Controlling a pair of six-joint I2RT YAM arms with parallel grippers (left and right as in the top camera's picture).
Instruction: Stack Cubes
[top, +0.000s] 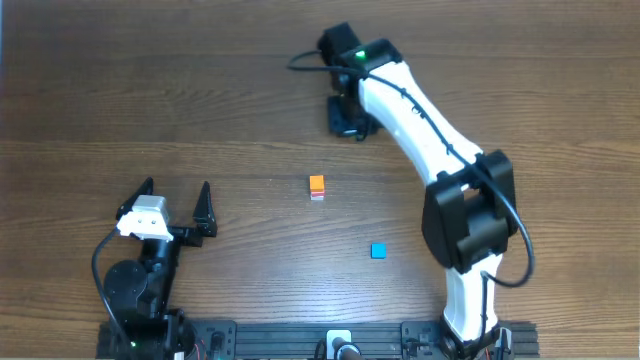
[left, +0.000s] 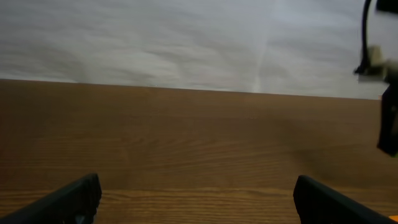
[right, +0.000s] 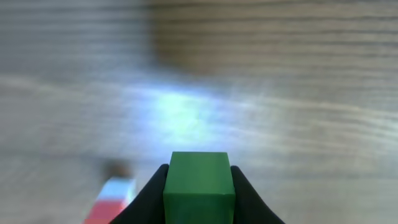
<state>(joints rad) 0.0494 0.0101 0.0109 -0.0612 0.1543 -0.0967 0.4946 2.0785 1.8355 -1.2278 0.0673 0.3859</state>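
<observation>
A brown wood-grain table (top: 90, 90) is spread beneath both arms, and a plain white wall (left: 186, 37) is seen beyond its far edge. At the near left, the left gripper (top: 177, 186) is held high over bare wood, its fingers (left: 71, 200) spread wide apart with nothing between them. Near the table's middle, an orange cube (top: 317, 182) is seated on a reddish block (top: 317, 196) (the lower one is barely visible from above). A blue cube (top: 378, 250) is set apart from that pair, nearer the arm bases and to the right. Farther back, the right gripper (top: 350, 118) is raised above the table, its fingers clamped on a green cube (right: 199, 183). A pale glare is cast on the wood below it.
</observation>
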